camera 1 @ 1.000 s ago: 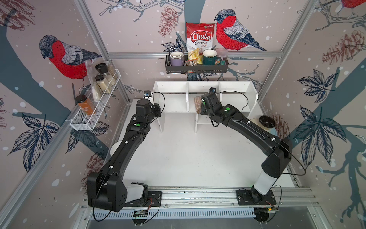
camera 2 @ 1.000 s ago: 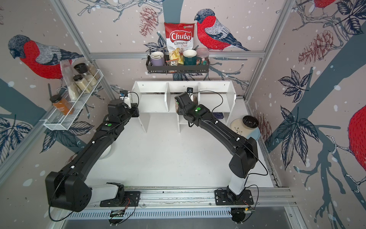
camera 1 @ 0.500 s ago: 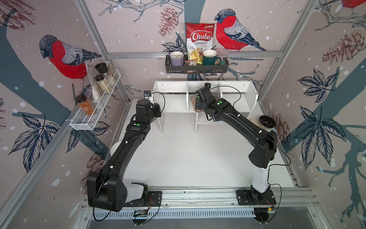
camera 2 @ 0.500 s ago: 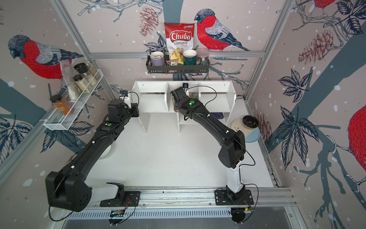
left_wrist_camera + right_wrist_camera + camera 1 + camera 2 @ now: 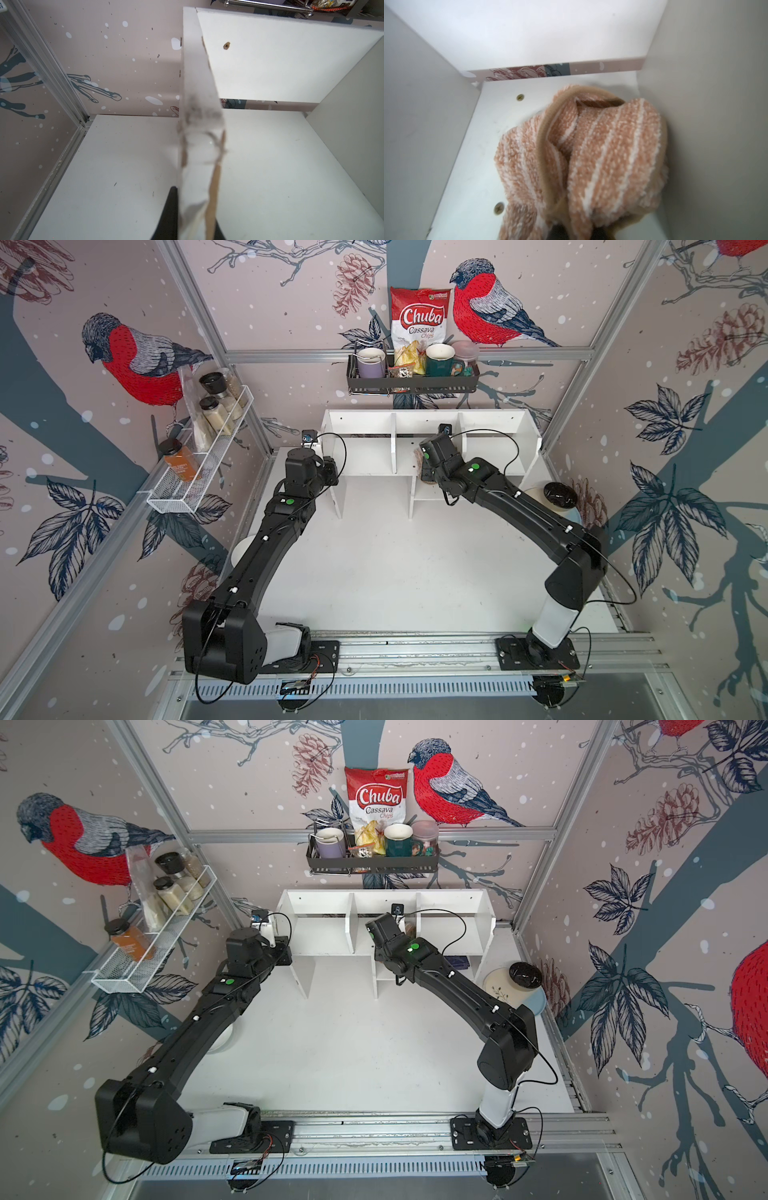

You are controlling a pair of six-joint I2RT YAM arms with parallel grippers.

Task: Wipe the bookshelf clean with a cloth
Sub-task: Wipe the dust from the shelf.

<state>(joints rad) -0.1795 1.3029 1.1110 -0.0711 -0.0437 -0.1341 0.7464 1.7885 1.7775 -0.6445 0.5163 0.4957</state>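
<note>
We see the right pincer (image 5: 578, 231) pinching the tan-beige white-striped fabric cloth (image 5: 591, 155), bunched beyond its tips in the middle compartment of the white wooden bookshelf (image 5: 494, 423). The left pincer (image 5: 193, 226) clamps that bookshelf's left end panel.

We see the left arm (image 5: 266, 547) and right arm (image 5: 536, 510), both black and angular. Each carries a green dot (image 5: 290, 501), small white tabs (image 5: 264, 538) and a white sleeve (image 5: 555, 620) above a screwed black base plate (image 5: 509, 655). Thin black cables (image 5: 515, 446) loop to small cameras (image 5: 308, 435).
</note>
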